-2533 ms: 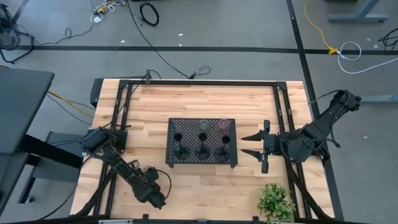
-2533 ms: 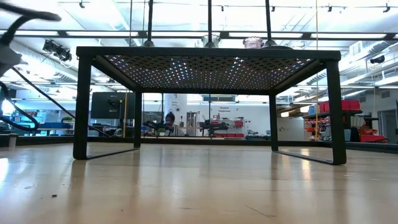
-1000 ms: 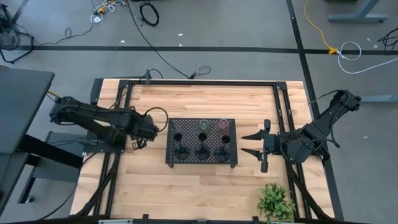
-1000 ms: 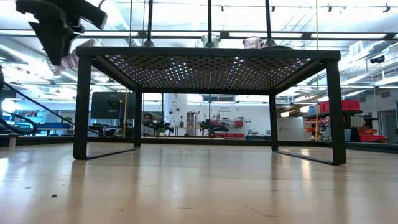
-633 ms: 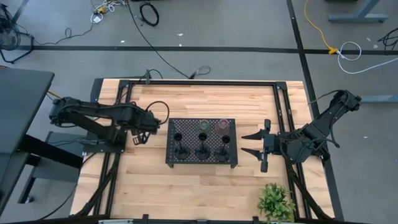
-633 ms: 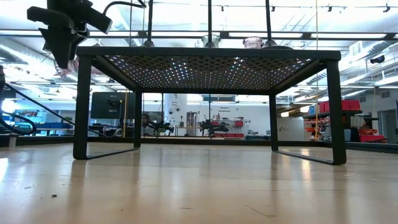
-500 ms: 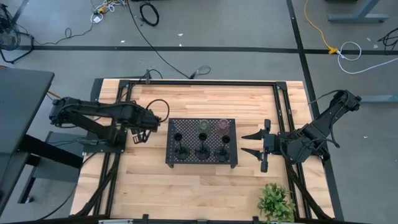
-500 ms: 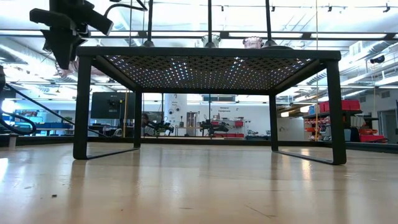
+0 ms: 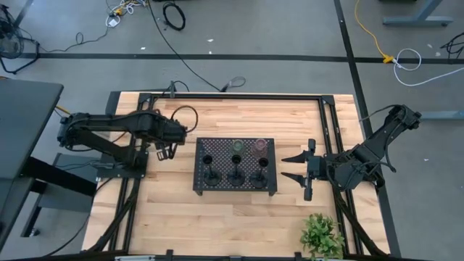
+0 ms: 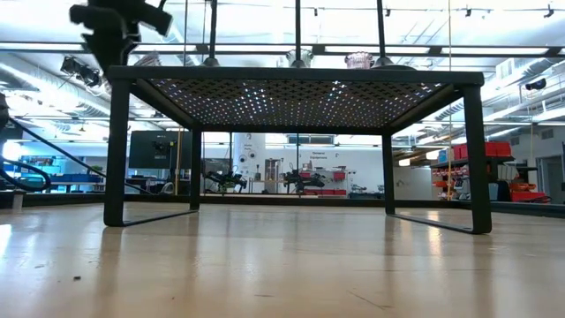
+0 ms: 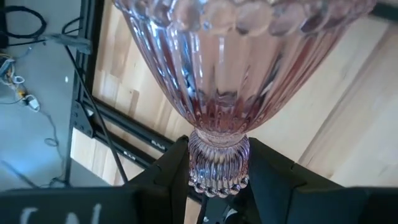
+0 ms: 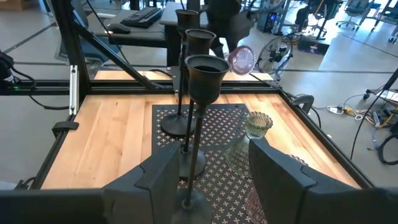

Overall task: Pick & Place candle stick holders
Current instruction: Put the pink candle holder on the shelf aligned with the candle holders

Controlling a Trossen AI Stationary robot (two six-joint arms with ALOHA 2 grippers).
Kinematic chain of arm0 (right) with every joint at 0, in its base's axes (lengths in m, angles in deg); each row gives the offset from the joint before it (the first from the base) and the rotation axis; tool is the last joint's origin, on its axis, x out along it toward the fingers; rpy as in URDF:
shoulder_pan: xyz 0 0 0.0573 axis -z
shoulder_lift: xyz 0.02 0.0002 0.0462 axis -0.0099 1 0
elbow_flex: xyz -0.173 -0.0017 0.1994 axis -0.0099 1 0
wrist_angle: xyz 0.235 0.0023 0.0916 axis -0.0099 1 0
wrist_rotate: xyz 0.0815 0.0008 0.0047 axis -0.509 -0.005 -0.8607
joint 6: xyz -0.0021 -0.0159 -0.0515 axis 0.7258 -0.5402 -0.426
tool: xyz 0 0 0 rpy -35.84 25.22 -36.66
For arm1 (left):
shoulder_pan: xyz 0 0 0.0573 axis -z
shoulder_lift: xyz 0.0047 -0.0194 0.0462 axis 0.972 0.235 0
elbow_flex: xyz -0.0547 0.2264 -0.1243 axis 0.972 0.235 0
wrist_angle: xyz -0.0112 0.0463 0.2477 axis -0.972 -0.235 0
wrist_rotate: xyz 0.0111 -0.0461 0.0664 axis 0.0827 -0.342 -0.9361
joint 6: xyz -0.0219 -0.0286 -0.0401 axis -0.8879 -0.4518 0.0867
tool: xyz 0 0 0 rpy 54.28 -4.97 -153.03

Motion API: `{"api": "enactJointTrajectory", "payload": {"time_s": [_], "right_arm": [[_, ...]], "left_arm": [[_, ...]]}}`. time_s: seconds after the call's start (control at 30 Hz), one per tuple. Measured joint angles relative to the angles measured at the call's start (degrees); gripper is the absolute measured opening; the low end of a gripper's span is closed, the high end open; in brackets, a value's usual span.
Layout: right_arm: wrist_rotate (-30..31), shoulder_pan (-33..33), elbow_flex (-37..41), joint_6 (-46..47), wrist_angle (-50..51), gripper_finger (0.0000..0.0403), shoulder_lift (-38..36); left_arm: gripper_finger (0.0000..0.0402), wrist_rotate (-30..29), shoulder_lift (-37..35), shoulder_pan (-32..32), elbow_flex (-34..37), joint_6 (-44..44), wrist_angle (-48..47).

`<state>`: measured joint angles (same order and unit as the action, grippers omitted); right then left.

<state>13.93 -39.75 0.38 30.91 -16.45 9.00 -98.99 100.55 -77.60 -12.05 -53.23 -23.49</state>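
in the high view the left gripper (image 9: 165, 150) sits left of centre in the frame, just beside the left edge of the black perforated tray (image 9: 199, 181), at the end of an arm reaching in from the frame's left; what it carries is too small to make out here. on the tray, three black holders (image 9: 235, 177) stand in the lower row. in the upper row a pale green glass holder (image 9: 236, 147) is in the middle and a pinkish glass holder (image 9: 259, 146) is on the right. the right gripper (image 9: 296, 167) waits right of the tray, fingers spread wide and empty. a leafy plant (image 9: 322, 235) is at the lower right of the wooden table (image 9: 239, 116).

in the low view the tray (image 10: 296, 76) spans the middle of the frame on its legs. thin black stems (image 10: 297, 31) rise from its top, and the rim of the pinkish glass holder (image 10: 359, 60) shows near the upper middle. the left gripper (image 10: 110, 44) hangs at the upper left, above the tray's left corner; its fingers are hard to read here.

in the left wrist view the left gripper (image 11: 218, 171) is closed on the narrow waist of a pinkish-brown glass holder (image 11: 236, 68), which fills the upper frame, held above the table.

in the right wrist view the right gripper (image 12: 212, 175), jaws wide apart with nothing between them, faces the three black holders (image 12: 206, 71) in the centre. the pale green glass holder (image 12: 256, 126) is right of them. the held pinkish holder (image 12: 240, 60) shows small at upper centre.
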Motion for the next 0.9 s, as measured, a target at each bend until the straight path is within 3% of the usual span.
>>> {"api": "enactJointTrajectory", "payload": {"time_s": [0.23, 0.6, 0.9], "right_arm": [[0.0, 0.0, 0.0, 0.0, 0.0, 0.0192, 0.0], [0.0, 0.0, 0.0, 0.0, -0.07, 0.0192, 0.0], [0.5, 0.0, 0.0, -0.02, -0.13, 0.0192, 0.0]], "left_arm": [[0.0137, -0.56, -0.01, -2.01, -5.29, 0.22, 0.05], [0.0137, 0.34, 0.0, -2.25, -5.42, 0.22, 0.02], [0.0137, 5.13, 0.0, -2.23, -5.42, 0.48, 2.21]]}}
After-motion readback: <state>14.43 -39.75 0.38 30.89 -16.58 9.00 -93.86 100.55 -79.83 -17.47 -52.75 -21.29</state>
